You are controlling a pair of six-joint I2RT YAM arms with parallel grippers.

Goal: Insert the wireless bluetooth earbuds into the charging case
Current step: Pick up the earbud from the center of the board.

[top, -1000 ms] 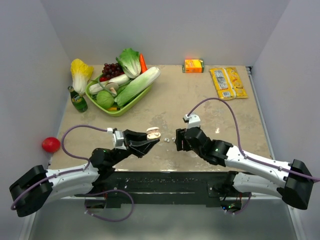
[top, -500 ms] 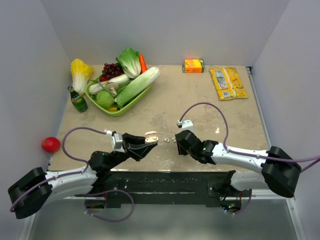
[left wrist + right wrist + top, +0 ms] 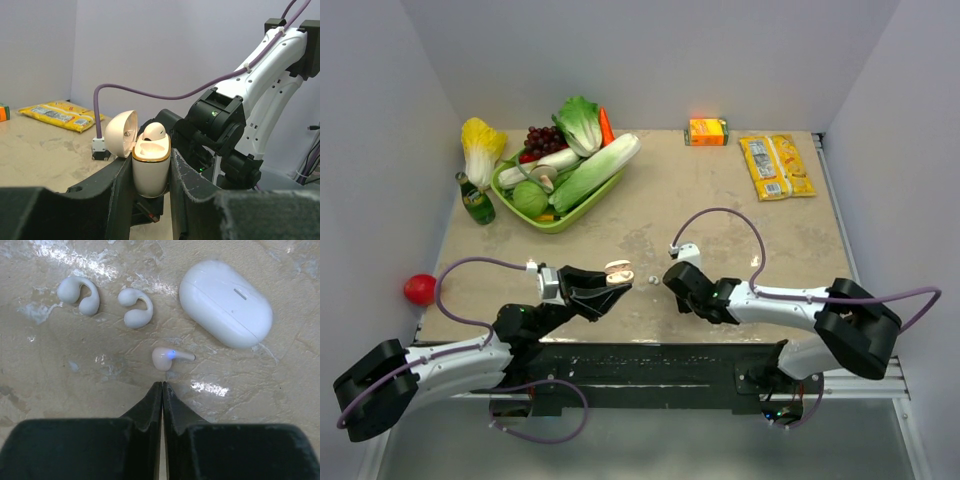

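**A:** What is on the left?

**B:** The left gripper (image 3: 613, 282) is clamped on the charging case (image 3: 149, 177), holding it upright off the table with its lid (image 3: 121, 131) swung back. One seated earbud (image 3: 154, 131) sits in a socket. The socket beside it looks empty.

**A:** And further right?

**B:** The right gripper (image 3: 162, 386) is low over the table (image 3: 60, 370), its two black fingers pressed together with nothing between them. Just beyond the tips lies the loose earbud (image 3: 169, 358), on its side, with a blue light glowing on it and its stem pointing right. To its left lie two white C-shaped clip pieces (image 3: 80, 292). To its right is a closed white oval case (image 3: 226, 302), touching nothing.

**A:** How will the loose earbud handle?

**B:** It is probably very light, hard and glossy, so it may skid on the table or pop out of a squeeze. It is far smaller than the fingers. The rounded bulb end looks like the best place to pinch, across its width, which leaves the stem free to enter the case. It seems stiff rather than delicate, so a gentle grip should be enough.
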